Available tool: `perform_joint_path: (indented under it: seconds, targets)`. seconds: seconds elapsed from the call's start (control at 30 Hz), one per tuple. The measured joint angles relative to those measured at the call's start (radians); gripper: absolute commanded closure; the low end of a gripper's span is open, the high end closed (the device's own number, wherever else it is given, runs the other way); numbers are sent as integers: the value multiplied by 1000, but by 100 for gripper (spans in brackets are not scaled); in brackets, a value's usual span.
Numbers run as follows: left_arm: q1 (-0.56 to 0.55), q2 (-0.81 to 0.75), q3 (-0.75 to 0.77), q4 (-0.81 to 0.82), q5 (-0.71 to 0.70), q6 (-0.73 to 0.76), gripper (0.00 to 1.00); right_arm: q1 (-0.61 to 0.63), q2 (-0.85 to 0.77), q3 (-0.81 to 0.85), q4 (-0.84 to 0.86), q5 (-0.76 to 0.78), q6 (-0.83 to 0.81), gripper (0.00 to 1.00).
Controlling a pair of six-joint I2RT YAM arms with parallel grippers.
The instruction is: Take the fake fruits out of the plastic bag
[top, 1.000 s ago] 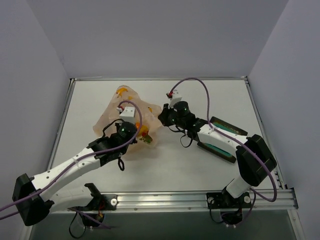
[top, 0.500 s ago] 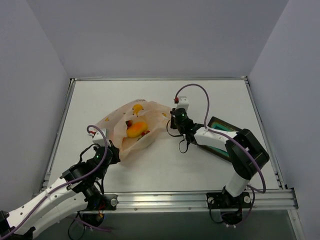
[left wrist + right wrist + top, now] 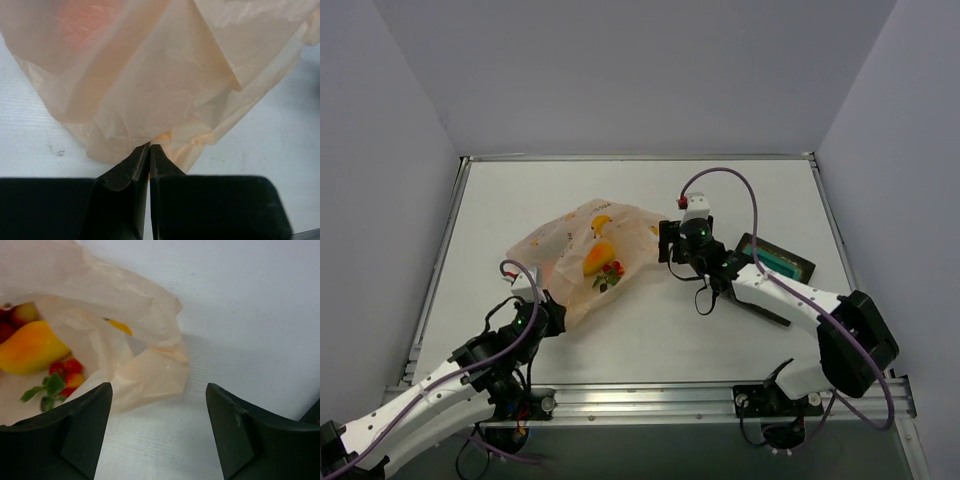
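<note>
- Left fingers (image 3: 127, 167) clamp the bag (image 3: 560, 240) by its limp corner — thin film, likely slippery.
- Right fingers (image 3: 75, 425) apart at its mouth; glossy mango (image 3: 30, 347) looks light — grip mid-body.

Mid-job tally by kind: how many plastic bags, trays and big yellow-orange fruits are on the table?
translucent peach plastic bag: 1
square dark teal tray: 1
oblong yellow-orange mango-shaped fruit: 1
Total: 3
</note>
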Motion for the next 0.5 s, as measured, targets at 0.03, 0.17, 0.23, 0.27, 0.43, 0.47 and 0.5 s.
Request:
perform_joint_path:
  seconds: [0.03, 0.17, 0.23, 0.27, 0.43, 0.47, 0.5]
  targets:
    - [0, -4, 0, 15, 3, 2, 98, 5, -34, 0, -24, -25, -13, 28]
    - [-2, -24, -17, 86, 8, 11, 98, 53, -185, 34, -107, -97, -47, 63]
    - [-4, -33, -35, 116, 11, 14, 98, 90, -244, 75, -119, -143, -58, 86]
    - [-4, -35, -48, 132, 13, 14, 98, 112, -256, 99, -119, -165, -63, 90]
    - [-4, -19, -81, 183, 25, 18, 98, 229, -145, 230, -103, -214, -79, 99]
    - [-4, -13, -81, 193, 27, 18, 98, 247, -97, 247, -91, -216, -82, 99]
    - [-4, -10, -81, 203, 30, 18, 98, 262, -44, 258, -80, -216, -82, 100]
